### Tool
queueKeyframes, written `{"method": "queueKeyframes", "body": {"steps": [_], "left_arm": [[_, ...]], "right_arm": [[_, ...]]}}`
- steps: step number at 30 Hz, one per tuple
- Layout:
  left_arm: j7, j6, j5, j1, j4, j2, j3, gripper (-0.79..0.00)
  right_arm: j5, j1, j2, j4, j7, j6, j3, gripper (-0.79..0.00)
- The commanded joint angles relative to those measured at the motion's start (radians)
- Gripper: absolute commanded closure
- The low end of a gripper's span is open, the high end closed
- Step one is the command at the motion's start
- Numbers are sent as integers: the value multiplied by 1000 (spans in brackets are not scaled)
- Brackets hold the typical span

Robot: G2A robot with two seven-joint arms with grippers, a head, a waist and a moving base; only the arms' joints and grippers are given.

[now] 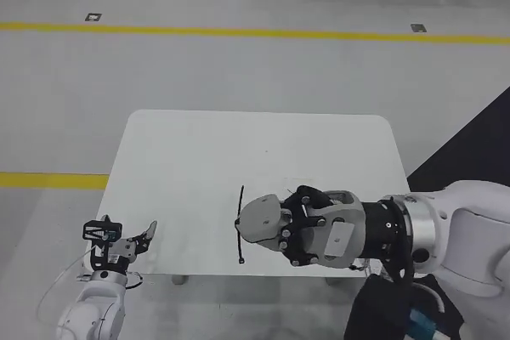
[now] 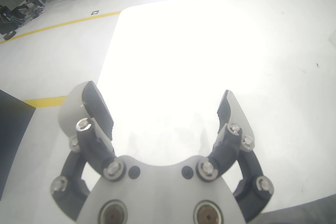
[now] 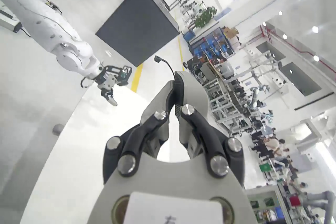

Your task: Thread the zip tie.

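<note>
Right gripper: clenched on the zip tie at mid-length; tie ends stick out either side of its fingertips.
Left gripper: released, fingers spread, well apart from the tie, above the table edge.

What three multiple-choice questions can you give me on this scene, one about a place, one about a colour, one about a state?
1. Where is the left gripper? A by the table's near left corner; B over the table's middle; C by its far right corner.
2. What colour is the zip tie? A white; B black; C yellow.
3. How is the right gripper? A wide open; B shut on nothing; C shut on the zip tie.
Answers: 1 A, the top view shows it at that corner. 2 B, it is dark against the white table. 3 C, the right wrist view shows it closed on the zip tie, whose head sticks out beyond.
</note>
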Motion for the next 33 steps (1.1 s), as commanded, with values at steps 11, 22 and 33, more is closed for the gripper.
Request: {"method": "queueKeyframes", "body": {"steps": [11,22,33], "left_arm": [[0,0,0,0,0,0,0,-785],[0,0,0,0,0,0,0,-785],[0,0,0,0,0,0,0,-785]], "right_arm": [[-40,28,1,0,-137,-15,44,0],[164,-52,9,0,-57,83,65,0],[266,-29,18,0,1,39,72,0]]}}
